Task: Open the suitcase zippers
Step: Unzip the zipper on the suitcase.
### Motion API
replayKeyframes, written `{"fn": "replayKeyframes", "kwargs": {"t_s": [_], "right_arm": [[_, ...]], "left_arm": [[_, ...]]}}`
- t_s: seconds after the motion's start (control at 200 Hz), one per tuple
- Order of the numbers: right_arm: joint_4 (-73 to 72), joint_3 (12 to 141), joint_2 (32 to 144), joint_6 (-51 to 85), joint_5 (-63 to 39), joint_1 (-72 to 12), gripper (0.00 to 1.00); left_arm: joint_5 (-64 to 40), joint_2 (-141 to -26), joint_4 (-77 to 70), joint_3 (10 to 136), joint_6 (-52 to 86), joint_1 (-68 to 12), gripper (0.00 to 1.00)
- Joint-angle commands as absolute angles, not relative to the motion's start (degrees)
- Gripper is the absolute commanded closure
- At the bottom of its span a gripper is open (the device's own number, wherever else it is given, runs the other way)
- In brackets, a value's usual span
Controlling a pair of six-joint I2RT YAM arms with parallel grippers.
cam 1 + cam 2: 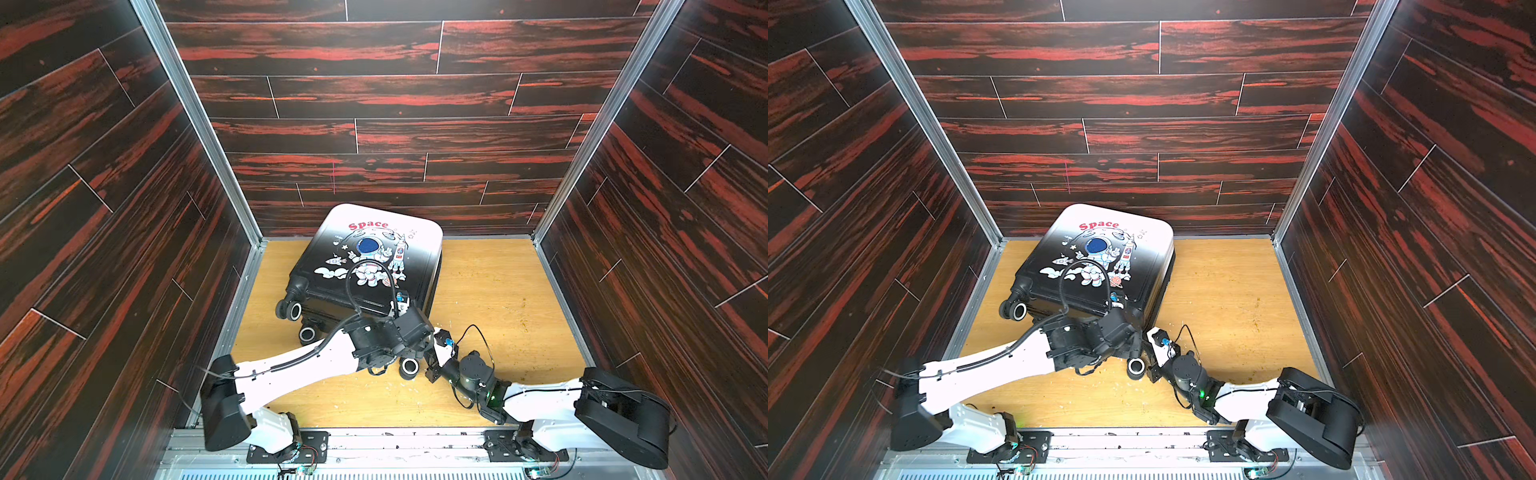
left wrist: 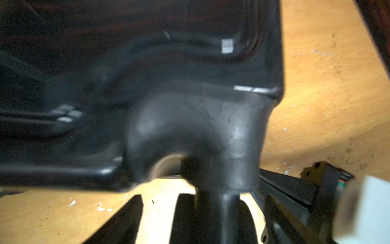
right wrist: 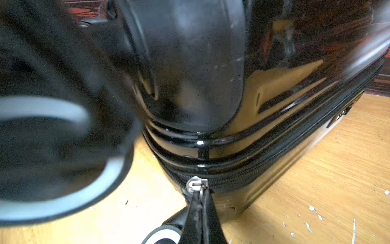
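1. One suitcase lies flat on the wooden surface, print up, close to the back wall.
2. Its long axis runs from the near wheels to the "Space" end, which points at that wall (the wheel end sits slightly left).
3. Right claw is pressed together, pinching a metal pull tab on the zippers at a near corner.
4. Left claw is spread around a wheel strut (badly blurred).

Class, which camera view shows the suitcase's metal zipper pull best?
The right wrist view: the zipper pull sits close and sharp, pinched by the right gripper. Both top views hide it behind the arms; the left wrist view shows blurred suitcase shell and a wheel strut, but no zipper pull.
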State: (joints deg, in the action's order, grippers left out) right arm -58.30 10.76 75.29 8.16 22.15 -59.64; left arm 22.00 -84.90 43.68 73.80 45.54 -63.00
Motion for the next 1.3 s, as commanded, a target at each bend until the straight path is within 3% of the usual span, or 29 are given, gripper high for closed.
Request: {"fn": "replayKeyframes", "kwargs": {"t_s": [0.0,0.055,0.291,0.511,0.762,1.298], "right_arm": [[-64.41,11.84,75.33,8.43,24.99,-59.33,1.0],[-64.41,11.94,75.24,8.07,25.04,-59.37,1.0],[-56.33,14.0,70.27,4.1,26.2,-59.24,1.0],[-43.05,17.94,65.02,-1.76,24.03,-57.92,1.0],[-42.57,18.98,60.06,-2.2,12.07,-50.72,1.0],[-43.69,32.34,74.32,0.98,0.54,-32.55,1.0]], "left_arm": [[22.01,-86.12,43.5,72.37,45.46,-62.93,0.2],[23.28,-86.36,43.26,72.56,45.2,-62.84,0.32],[27.51,-82.77,46.55,75.51,40.57,-62.79,1.0],[29.42,-75.82,50.27,76.7,36.88,-62.8,1.0],[27.97,-70.35,54.33,77.92,34.28,-62.82,1.0],[11.07,-59.03,58.75,77.44,24.26,-63.19,1.0]]}}
